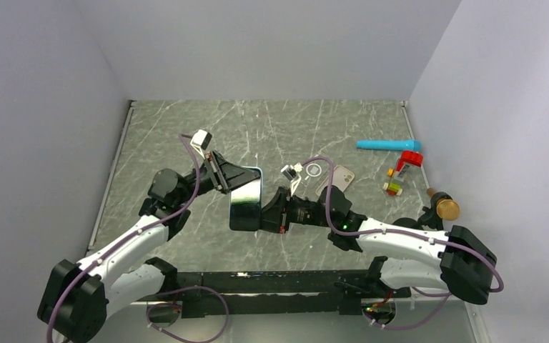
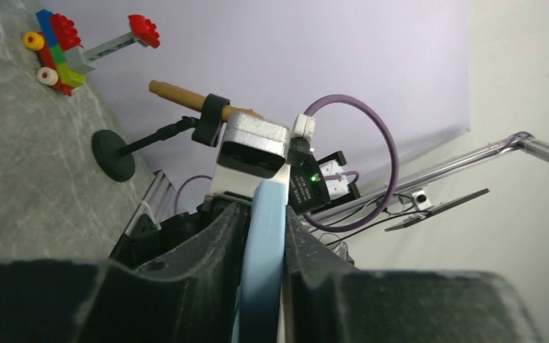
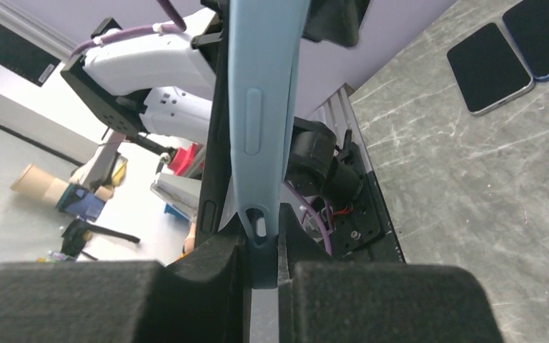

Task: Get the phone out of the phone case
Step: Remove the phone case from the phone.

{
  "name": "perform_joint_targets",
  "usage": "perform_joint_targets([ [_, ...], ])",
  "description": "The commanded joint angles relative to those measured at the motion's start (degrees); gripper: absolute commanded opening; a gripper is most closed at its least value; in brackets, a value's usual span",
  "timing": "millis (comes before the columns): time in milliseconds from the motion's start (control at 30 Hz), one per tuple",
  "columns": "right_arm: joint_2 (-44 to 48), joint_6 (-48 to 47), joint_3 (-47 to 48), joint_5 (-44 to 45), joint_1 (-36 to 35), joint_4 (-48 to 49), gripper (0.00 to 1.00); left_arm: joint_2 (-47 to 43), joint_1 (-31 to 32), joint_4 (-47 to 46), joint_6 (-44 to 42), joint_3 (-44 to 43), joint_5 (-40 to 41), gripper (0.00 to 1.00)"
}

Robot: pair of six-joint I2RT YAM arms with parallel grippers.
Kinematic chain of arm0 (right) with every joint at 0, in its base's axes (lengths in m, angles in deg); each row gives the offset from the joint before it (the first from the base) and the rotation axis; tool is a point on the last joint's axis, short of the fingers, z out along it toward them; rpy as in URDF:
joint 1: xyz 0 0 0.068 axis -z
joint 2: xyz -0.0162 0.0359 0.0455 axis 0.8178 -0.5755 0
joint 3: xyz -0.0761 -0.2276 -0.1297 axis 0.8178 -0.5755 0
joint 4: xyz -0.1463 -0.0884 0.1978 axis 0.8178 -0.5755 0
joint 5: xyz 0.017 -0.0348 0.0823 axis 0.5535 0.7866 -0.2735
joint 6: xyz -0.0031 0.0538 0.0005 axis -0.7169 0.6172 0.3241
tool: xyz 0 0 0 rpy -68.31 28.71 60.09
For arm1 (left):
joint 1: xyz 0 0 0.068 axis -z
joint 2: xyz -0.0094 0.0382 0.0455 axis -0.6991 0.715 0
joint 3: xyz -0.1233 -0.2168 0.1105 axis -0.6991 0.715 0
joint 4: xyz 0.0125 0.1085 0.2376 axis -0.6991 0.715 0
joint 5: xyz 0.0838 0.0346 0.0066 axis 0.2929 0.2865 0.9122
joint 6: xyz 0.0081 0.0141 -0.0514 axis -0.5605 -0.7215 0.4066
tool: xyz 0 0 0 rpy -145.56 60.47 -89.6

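Phone (image 1: 246,204), in its blue case (image 3: 264,107), was held above the table (image 1: 186,136). Left gripper (image 2: 263,236) was opening at the far end, right gripper (image 3: 261,271) clamped on the near-right edge. Whether it was fully seated was unclear.

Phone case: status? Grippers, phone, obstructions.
Right gripper shut on the phone case at one end, left gripper opening at the other. Held aloft, phone not out yet. Nothing in the way.

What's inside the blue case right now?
The phone, dark screen showing, sits in the case, which the right gripper pinches at one end while the left gripper opens at the other. Its back is covered by the case.
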Motion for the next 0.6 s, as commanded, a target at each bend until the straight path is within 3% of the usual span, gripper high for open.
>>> perform_joint_targets([
  [0,-0.65,2.71,0.0,4.95,1.15,15.58,0.0,-2.64,1.5,13.1,-6.22,-3.23,0.01,0.4],
  [367,-0.7,5.62,-1.93,6.22,3.01,17.9,0.0,-5.94,0.63,24.2,-12.5,-5.0,1.3,0.96],
  [567,-0.92,10.32,-4.34,5.01,6.13,21.09,0.0,-11.84,-3.66,34.85,-18.14,-5.67,0.64,0.99],
])
